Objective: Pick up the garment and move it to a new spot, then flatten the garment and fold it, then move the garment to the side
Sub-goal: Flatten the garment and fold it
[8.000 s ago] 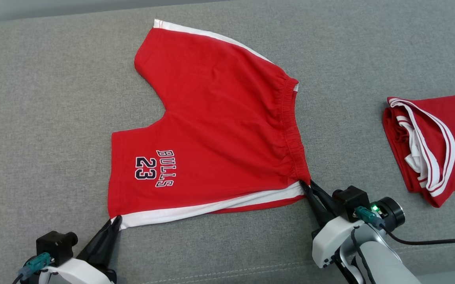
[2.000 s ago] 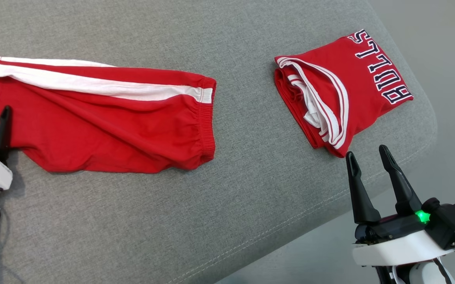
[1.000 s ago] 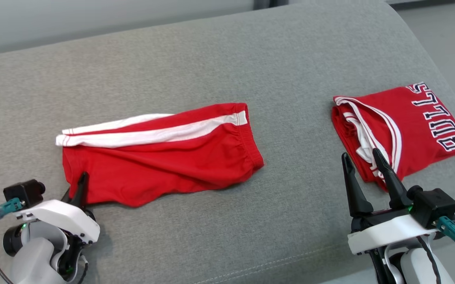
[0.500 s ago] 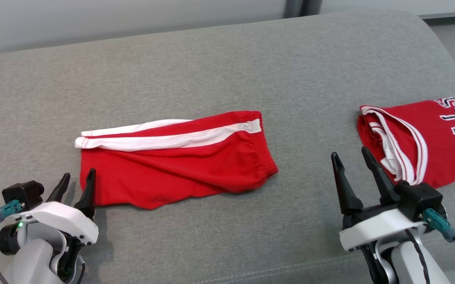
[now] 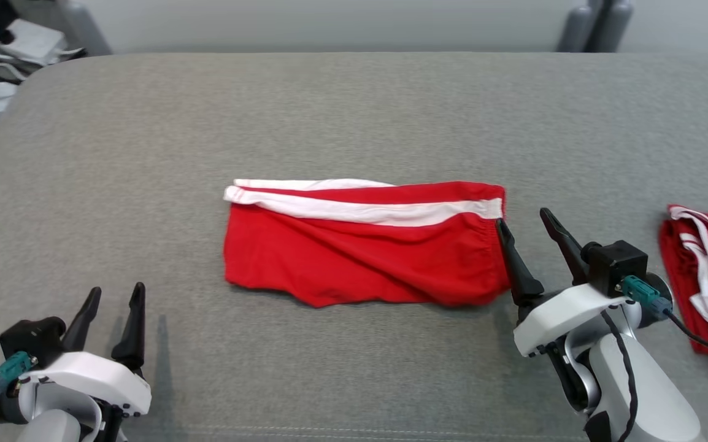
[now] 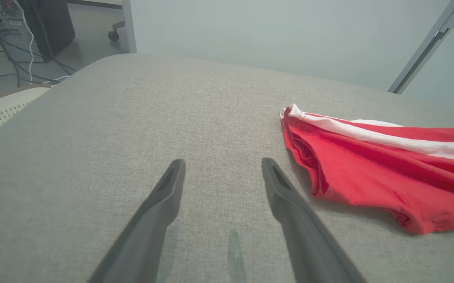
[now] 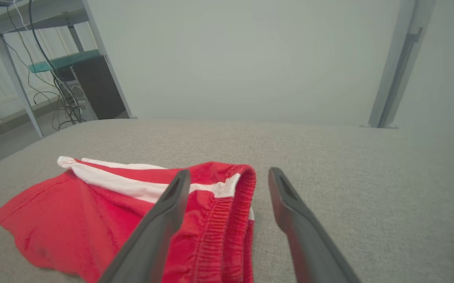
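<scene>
The grey cushion (image 5: 354,110) carries the red shorts (image 5: 360,264) at its centre, folded in half lengthwise. The left claw (image 5: 117,288) has just released their 9 o'clock end and sits spread and empty at 7 o'clock, well apart. The right claw (image 5: 522,217), also spread and empty, waits just beside the waistband (image 5: 492,252) at 3 o'clock. I judge 1 fold done, another due. 8 seconds earlier both claws pinched the shorts, spread flat

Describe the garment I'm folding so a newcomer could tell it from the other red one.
On the grey cushion, look at its middle. The red shorts lie there folded into a long band, with the elastic waistband beside the right pincer. Unlike the red bundle at the right edge, their white stripes are broad.
</scene>
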You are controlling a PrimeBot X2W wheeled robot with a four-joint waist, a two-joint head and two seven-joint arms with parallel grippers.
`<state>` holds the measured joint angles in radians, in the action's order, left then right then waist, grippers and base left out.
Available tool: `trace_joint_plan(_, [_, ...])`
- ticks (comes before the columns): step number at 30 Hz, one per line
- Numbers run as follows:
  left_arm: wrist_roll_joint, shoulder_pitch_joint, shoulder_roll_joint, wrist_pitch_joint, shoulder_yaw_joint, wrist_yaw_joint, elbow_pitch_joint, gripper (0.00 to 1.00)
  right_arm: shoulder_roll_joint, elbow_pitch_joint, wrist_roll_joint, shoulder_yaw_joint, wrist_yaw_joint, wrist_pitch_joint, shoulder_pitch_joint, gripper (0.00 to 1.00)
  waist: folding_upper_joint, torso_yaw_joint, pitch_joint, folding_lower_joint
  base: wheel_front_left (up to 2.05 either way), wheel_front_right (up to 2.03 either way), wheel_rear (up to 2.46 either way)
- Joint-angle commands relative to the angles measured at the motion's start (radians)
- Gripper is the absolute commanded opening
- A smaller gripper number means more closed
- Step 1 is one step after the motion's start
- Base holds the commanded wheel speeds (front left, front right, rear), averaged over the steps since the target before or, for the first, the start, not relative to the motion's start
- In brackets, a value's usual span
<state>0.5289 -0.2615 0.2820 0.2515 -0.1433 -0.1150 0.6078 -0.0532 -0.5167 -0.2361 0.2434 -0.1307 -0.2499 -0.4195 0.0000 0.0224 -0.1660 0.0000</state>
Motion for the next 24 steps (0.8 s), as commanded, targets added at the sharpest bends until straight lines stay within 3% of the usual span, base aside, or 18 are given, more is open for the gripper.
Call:
trace_joint_plan(1, [-0.021,0.003,0.025,0.010,0.044,-0.009,-0.029,1.00,0.003,-0.012,0.005,0.015,0.000,-0.012,-0.030,1.00,0.0000,0.054,0.011,0.0000,0.00,0.00,0.00])
trace_joint_plan(7, [-0.063,0.036,0.005,0.010,0.065,-0.015,-0.046,1.00,0.003,-0.158,0.014,-0.035,0.000,-0.012,-0.062,1.00,0.0000,0.119,0.004,0.0000,0.00,0.00,0.00])
trace_joint_plan(15, [-0.047,0.034,0.020,0.010,0.037,-0.015,-0.107,1.00,0.003,-0.264,0.030,-0.147,0.000,-0.012,-0.089,1.00,0.0000,0.151,-0.038,0.0000,0.00,0.00,0.00])
trace_joint_plan(24, [-0.017,0.033,0.043,0.010,0.013,-0.016,-0.127,1.00,0.003,-0.364,-0.109,-0.077,0.000,-0.012,-0.106,1.00,0.0000,0.165,-0.062,0.0000,0.00,0.00,0.00])
